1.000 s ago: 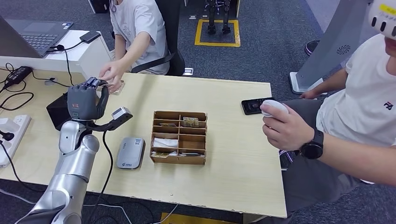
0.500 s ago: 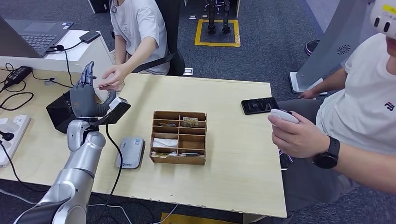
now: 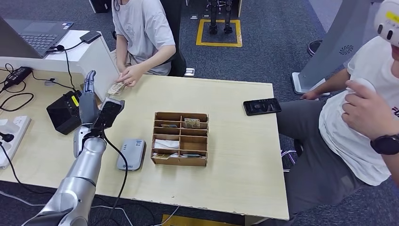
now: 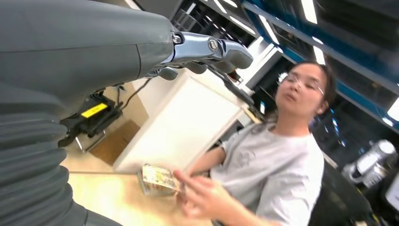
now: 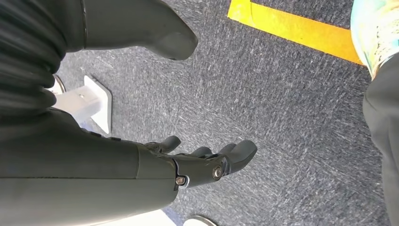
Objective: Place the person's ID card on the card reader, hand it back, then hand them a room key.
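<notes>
ID card [image 3: 115,88] is at the table's far left edge in the seated person's hand [image 3: 128,76], just beyond my raised left hand [image 3: 89,101], whose fingers are spread and hold nothing; my right hand [image 5: 188,162] hangs loosely open over the floor, farther away.

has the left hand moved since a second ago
Yes. The left hand has drawn back from the person's hand at the table's far edge and opened upright; it now stands beside the black box, nearer the robot.
</notes>
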You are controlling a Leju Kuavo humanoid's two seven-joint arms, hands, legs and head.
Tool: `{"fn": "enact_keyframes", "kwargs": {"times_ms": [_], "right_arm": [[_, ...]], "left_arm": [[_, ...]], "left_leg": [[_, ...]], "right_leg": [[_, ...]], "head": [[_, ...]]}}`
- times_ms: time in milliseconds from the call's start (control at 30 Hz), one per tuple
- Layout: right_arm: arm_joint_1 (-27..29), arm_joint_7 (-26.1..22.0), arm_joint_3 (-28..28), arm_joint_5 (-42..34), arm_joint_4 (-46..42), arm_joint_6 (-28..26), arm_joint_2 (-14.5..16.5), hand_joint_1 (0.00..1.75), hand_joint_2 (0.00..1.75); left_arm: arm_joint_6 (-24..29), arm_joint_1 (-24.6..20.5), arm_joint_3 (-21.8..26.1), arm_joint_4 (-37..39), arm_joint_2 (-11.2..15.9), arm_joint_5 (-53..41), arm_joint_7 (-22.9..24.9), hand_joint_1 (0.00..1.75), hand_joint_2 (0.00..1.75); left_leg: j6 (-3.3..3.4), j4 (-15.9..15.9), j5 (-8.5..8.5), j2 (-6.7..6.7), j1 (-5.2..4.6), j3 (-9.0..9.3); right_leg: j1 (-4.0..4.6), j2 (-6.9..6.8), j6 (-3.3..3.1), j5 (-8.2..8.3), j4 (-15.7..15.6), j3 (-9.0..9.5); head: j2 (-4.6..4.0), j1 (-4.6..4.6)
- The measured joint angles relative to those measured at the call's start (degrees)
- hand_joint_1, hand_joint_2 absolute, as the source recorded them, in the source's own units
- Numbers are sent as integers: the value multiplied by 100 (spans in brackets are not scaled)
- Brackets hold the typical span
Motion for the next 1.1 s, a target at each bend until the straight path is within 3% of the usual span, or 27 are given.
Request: {"fn": "enact_keyframes", "kwargs": {"times_ms": [167,300,400,533,733,967,1100], "right_arm": [[21,42,-93,-122,0,-44,0,0,175],[57,71,-212,-204,0,-80,-1,0,175],[62,37,-271,-213,0,-96,-1,0,175],[64,2,-323,-240,0,-110,-1,0,175],[67,36,-365,-291,0,-128,0,0,175],[64,87,-422,-280,0,-131,0,0,175],[62,81,-438,-262,0,-145,0,0,175]], "left_arm": [[-1022,935,-754,-1286,17,54,-70,0,175],[-1107,1859,-1983,-2728,251,-489,192,0,175],[-1076,2160,-2564,-3374,527,-623,351,0,175],[-939,2458,-2853,-3979,849,-626,414,0,175],[-517,3009,-2915,-4660,1158,-1113,496,0,175],[62,3323,-3214,-4586,1365,-2853,1017,0,175],[258,3326,-3470,-4267,1434,-3280,1278,0,175]], "left_leg": [[1,0,-8,1,-3,-2],[4,0,-13,0,-3,-11],[0,-1,-17,4,-2,-11],[-3,-1,-15,6,3,-7],[-3,-2,-15,6,3,-6],[-2,-2,-15,6,0,-8],[-2,-1,-15,6,-1,-7]], "right_leg": [[-2,0,1,-3,-2,-1],[-2,0,3,-6,-5,-6],[-2,2,2,-6,-5,-8],[-1,4,1,-5,-3,-7],[1,5,0,-7,-2,-7],[0,4,0,-7,-4,-6],[-1,4,0,-6,-4,-5]], "head": [[0,1],[0,1],[0,0],[0,0],[0,0],[0,1],[0,1]]}}
